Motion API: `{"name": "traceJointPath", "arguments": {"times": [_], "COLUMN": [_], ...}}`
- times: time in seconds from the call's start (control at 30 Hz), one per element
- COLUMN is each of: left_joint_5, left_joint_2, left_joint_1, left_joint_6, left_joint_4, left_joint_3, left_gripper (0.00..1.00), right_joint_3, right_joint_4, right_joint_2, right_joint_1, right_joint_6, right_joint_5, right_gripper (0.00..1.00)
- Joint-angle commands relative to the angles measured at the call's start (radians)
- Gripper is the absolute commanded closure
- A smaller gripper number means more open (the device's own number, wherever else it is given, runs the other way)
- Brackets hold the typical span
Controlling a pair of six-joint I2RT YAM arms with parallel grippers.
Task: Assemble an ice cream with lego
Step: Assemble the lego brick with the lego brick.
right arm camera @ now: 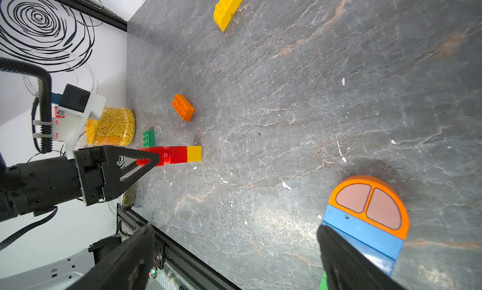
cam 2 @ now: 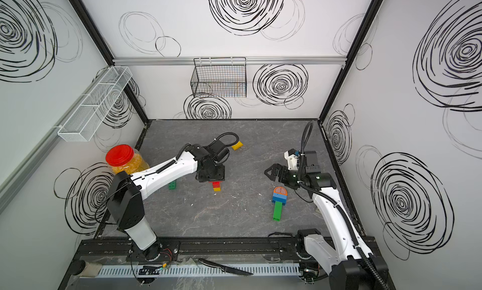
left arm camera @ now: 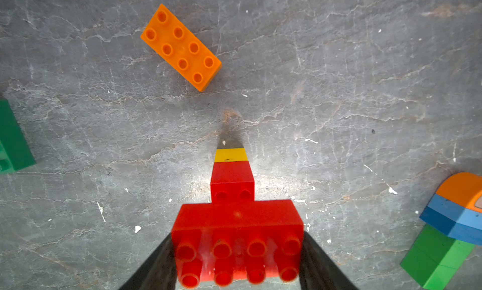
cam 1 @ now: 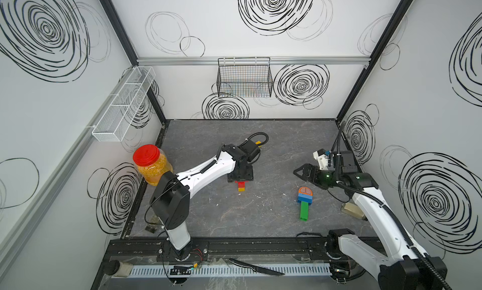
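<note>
Left jaws pinching wide red brick (left arm camera: 236, 218) by its short ends, holding red-and-yellow stack (cam 1: 241, 186) with yellow tip pointing down at counter (cam 1: 260, 218). Right jaws standing spread wide, gripping nothing, hovering just beside orange-topped assembly (cam 1: 304, 200) of blue and green bricks lying flat. Loose orange brick (left arm camera: 181, 47) lying beyond left jaws, green brick (cam 2: 172, 185) sitting off to their side, yellow rounded brick (right arm camera: 227, 8) resting well away. Orange label (right arm camera: 108, 140) on jar (right arm camera: 110, 124) showing too small for reading.
</note>
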Motion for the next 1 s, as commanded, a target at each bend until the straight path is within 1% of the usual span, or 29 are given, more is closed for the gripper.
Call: {"name": "traceJointPath", "arguments": {"times": [0.0,0.53,0.97], "left_joint_5": [0.008,0.009,0.013], "left_joint_2": [0.017,0.023,0.038], "left_joint_1": [0.007,0.016,0.016], "left_joint_6": [0.011,0.020,0.027], "left_joint_4": [0.006,0.025,0.028], "left_joint_3": [-0.005,-0.037,-0.048], "left_gripper": [0.67,0.68,0.68], "right_joint_3": [0.006,-0.026,-0.031], "right_joint_4": [0.016,0.049,0.045], "right_joint_2": [0.003,0.006,0.003], "right_joint_1": [-0.006,-0.004,-0.004], "right_joint_6": [0.004,0.024,0.024], "right_joint_5": [-0.010,-0.043,-0.034], "right_gripper": [0.00,0.00,0.00]}}
